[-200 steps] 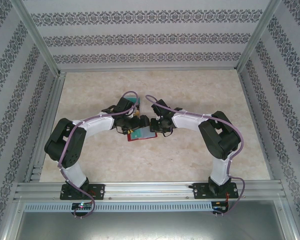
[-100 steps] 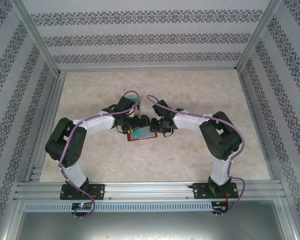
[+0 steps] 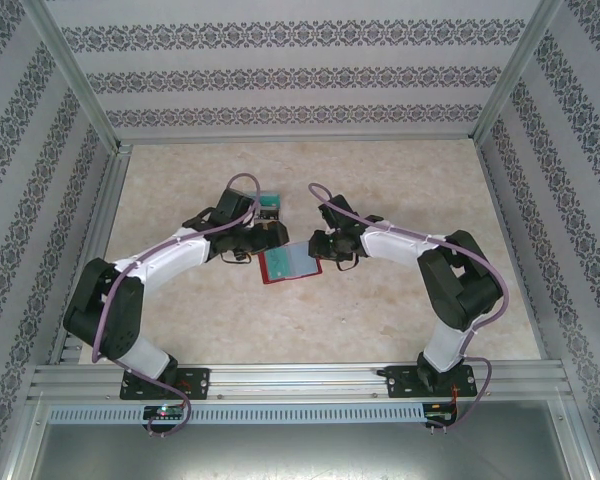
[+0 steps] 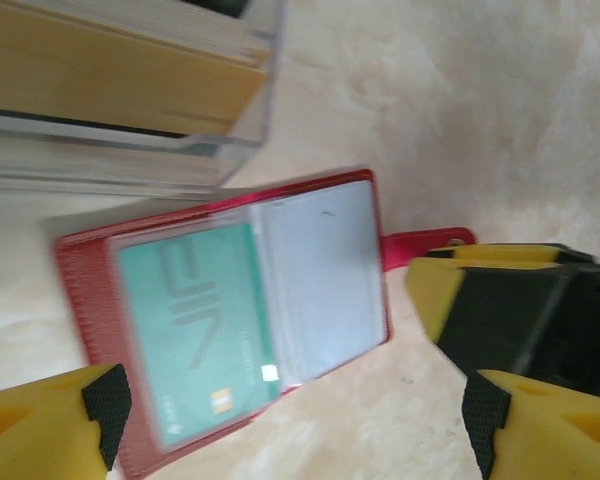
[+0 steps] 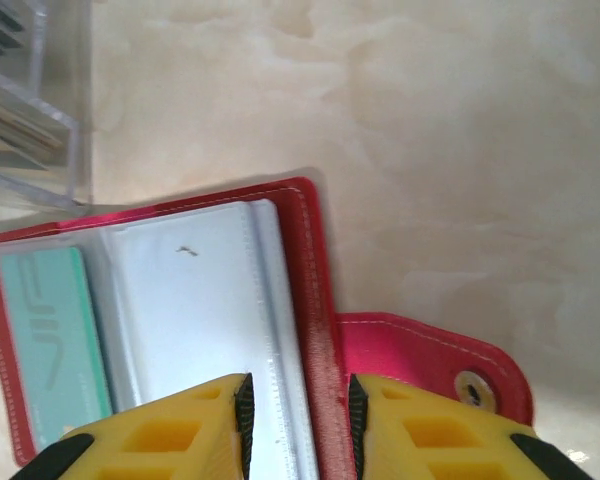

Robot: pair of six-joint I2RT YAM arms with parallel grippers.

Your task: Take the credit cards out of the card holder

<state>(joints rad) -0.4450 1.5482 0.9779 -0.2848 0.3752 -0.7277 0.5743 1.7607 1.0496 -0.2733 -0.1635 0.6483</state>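
The card holder (image 3: 290,264) lies open at frame centre, the right gripper (image 5: 298,400) part open above its right edge, the left gripper (image 4: 290,410) apart just left, nearer the green card (image 4: 202,325).

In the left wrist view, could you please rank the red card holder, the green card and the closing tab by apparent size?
1. Card holder, open flat.
2. Green card, inside its sleeve.
3. Closing tab, partly behind a yellow finger.

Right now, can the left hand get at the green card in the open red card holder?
Probably yes: the left hand is open over the green card, which lies uncovered; the right hand is part open above the red card holder at its right edge.
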